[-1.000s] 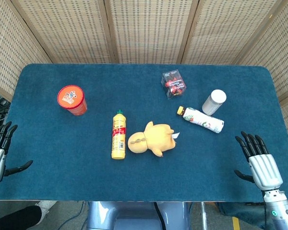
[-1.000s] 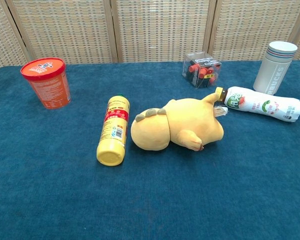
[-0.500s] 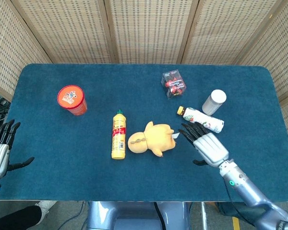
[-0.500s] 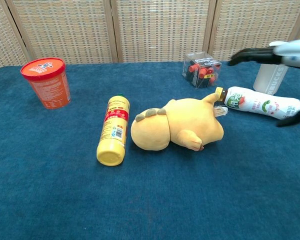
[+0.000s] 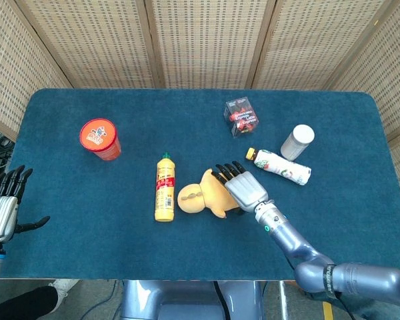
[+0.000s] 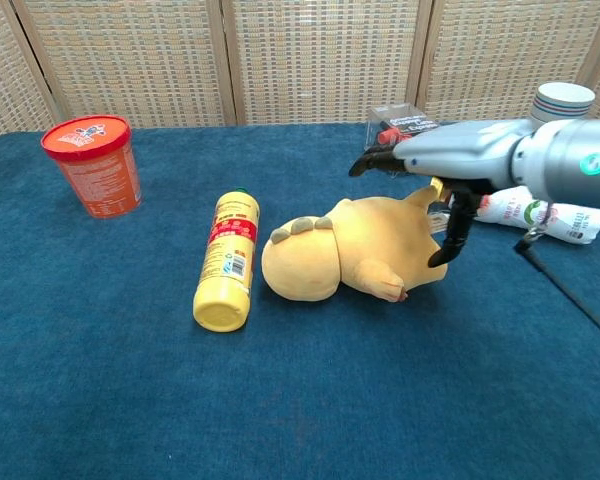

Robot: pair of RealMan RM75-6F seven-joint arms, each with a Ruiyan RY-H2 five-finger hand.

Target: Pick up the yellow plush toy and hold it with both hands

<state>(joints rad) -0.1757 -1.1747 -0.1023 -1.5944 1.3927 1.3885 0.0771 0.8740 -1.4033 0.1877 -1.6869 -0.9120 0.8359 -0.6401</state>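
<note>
2 hands in view, neither holding anything. Right hand (image 5: 242,189) spread flat just above the rear of the yellow plush toy (image 5: 207,194), fingers (image 6: 372,160) stretched apart over it, thumb hanging by its tail end; contact impossible to confirm. Toy lying on its side mid-table on the blue cloth (image 5: 87,200), just beside a yellow bottle (image 5: 164,188) on its left, near a floral bottle (image 5: 282,167). Left hand (image 5: 4,207) open, fingers splayed, at the table's near left edge, well apart from the toy.
</note>
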